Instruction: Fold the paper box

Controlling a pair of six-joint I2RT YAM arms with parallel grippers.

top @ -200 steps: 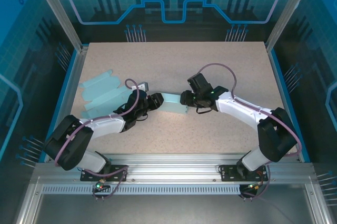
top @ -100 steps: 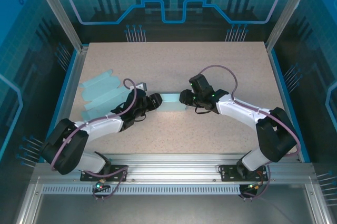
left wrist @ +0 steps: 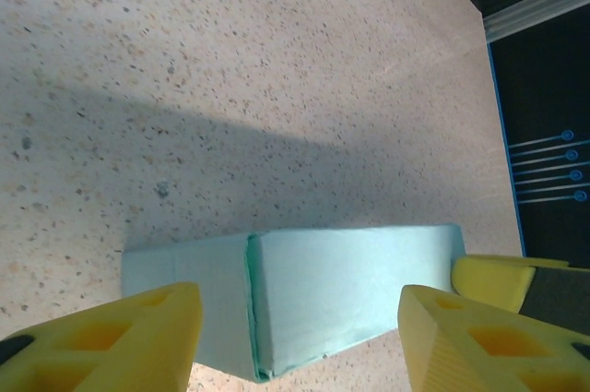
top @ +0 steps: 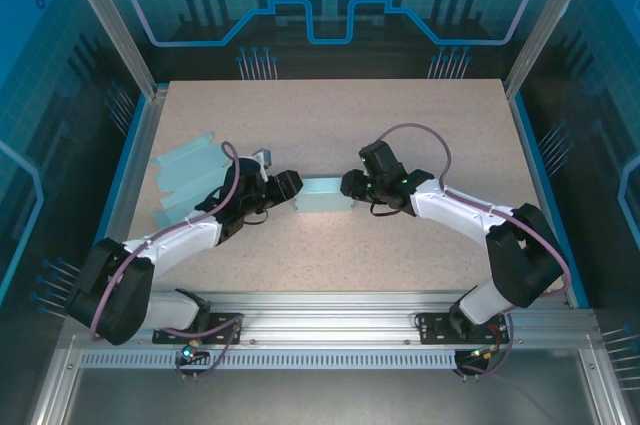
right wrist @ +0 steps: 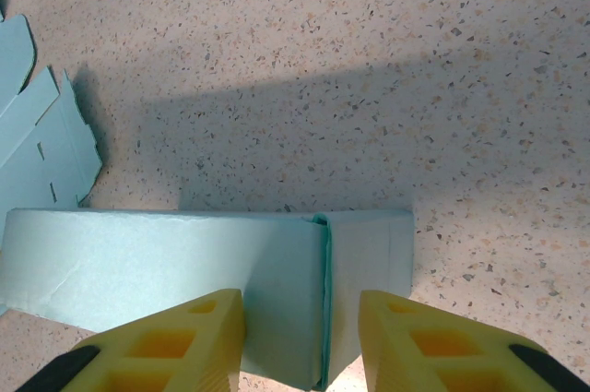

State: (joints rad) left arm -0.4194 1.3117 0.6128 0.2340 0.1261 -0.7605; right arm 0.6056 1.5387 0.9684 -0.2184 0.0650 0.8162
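Two hands flank the paper box (top: 325, 195), which lies near the middle of the surface (top: 420, 125). Left hand (top: 291, 186): released, fingers wide apart, just beside the box's left end. Right hand (top: 349, 186): fingers partly apart over the box's right end, clamping nothing; whether they touch it cannot be told. Flat paper sheets (top: 188, 180) lie left of the box.
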